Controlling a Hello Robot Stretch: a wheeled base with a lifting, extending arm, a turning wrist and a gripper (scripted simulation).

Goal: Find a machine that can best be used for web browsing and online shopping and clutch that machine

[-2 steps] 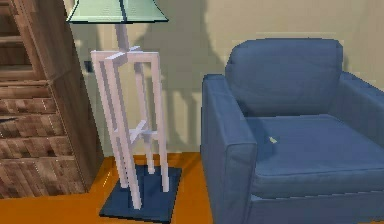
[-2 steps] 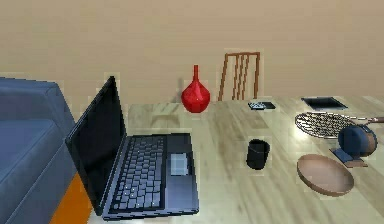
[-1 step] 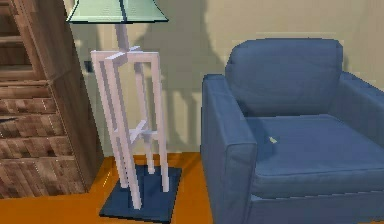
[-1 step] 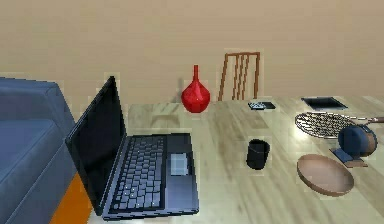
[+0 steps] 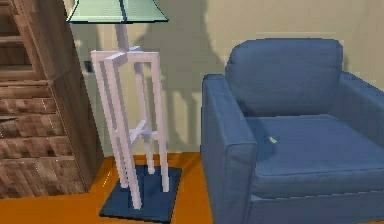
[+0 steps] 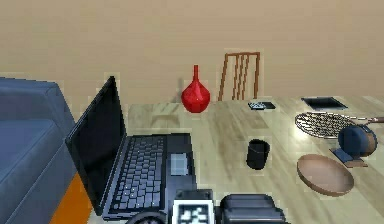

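Fwd view: blue armchair (image 5: 290,130) on the right, on orange floor. Left of it is a floor lamp (image 5: 133,110) w/ white slatted legs, dark blue base and pale green shade. A wooden shelf unit (image 5: 35,100) stands at the far left.

Arm side view: there's the laptop (image 6: 130,150)! It sits lid up at the light-wood worktop's (image 6: 225,125) left end, screen dark, keyboard and trackpad showing. The claw (image 6: 152,215) is just peeking in at the bottom edge, left of the white marker square (image 6: 195,213), right at the laptop's near edge. Can't tell whether it's clenched or released, or whether it has anything, since the laptop lies right behind it.

Rest of the worktop:
- Black cup (image 6: 257,153) near the middle, apart from the laptop.
- Brown bowl (image 6: 325,174) at the right front.
- Wire-mesh item (image 6: 322,123) behind the bowl, w/ a dark round thing (image 6: 358,140) beside it.
- Red vase (image 6: 195,95) at the far edge.
- Two small dark flat items farther right along the far edge.

A wooden chair (image 6: 240,75) stands by the wall beyond the worktop. A blue seat (image 6: 30,130) is at the left edge.
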